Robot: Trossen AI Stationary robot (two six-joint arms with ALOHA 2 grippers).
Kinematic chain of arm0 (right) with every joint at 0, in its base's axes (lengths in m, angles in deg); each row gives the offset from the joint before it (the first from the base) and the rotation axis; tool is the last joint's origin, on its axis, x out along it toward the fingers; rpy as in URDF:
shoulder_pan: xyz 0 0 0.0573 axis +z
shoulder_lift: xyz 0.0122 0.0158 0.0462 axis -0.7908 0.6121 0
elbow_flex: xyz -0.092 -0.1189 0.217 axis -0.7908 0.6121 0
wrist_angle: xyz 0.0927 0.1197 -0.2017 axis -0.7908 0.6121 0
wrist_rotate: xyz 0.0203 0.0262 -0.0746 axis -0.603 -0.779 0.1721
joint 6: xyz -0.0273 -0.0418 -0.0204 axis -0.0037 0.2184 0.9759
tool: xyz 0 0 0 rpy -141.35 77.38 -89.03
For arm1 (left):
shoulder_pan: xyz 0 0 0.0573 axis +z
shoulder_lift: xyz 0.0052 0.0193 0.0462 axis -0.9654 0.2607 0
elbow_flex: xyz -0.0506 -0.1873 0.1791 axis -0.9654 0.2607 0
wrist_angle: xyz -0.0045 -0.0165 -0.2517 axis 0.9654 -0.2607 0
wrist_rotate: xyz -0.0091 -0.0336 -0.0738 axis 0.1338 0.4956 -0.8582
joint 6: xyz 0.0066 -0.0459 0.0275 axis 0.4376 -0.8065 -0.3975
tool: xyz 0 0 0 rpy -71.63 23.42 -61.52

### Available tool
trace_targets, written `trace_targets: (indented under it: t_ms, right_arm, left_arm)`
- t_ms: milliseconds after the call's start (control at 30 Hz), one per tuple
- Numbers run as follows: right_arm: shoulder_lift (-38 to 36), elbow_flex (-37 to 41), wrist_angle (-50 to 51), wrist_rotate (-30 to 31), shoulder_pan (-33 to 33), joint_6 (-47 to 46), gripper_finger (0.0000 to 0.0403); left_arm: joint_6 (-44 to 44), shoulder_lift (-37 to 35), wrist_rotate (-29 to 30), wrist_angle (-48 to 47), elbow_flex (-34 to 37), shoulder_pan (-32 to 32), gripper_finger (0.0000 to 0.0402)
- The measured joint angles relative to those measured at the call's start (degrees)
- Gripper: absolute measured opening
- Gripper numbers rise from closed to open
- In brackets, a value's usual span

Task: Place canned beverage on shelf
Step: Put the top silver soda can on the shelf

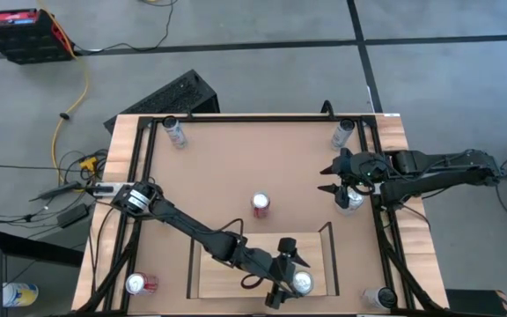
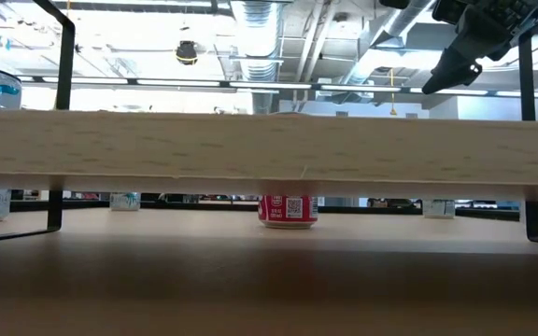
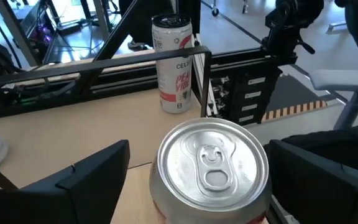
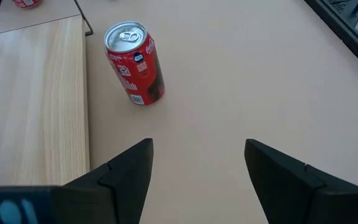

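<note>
A silver-topped can [image 3: 213, 165] stands upright on the pale wood shelf [image 1: 236, 269], near its right black rail [image 1: 331, 251]. My left gripper [image 1: 290, 275] is open. Its two fingers [image 3: 92, 177] stand on either side of this can, and a gap shows beside it. My right gripper [image 1: 327, 179] is open and empty, raised above the tabletop at the right; it also shows in the low view [image 2: 451, 70]. A red can [image 4: 135, 62] stands upright on the brown tabletop [image 1: 262, 158] beyond the shelf's far edge, also seen in the high view [image 1: 260, 204].
More cans stand at the tabletop's corners: far left [image 1: 176, 132], far right [image 1: 341, 134], near left [image 1: 139, 283] and near right [image 1: 381, 299]. One can [image 1: 350, 201] stands just under my right arm. A black frame [image 1: 236, 118] rims the tabletop.
</note>
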Motion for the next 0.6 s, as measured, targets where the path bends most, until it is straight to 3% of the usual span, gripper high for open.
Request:
trace_targets:
  t_ms: [300, 600]
  right_arm:
    - [0.0, 0.0, 0.0, -0.1, 0.0, 0.0, 0.0279]
    - [0.0, 0.0, 1.3, -0.1, 0.0, 0.0, 0.0279]
  left_arm:
    - [3.1, -3.0, 0.0, -2.6, 0.0, -0.1, 0.0367]
    - [3.4, -10.3, -3.9, -17.2, 0.0, -1.6, 0.0367]
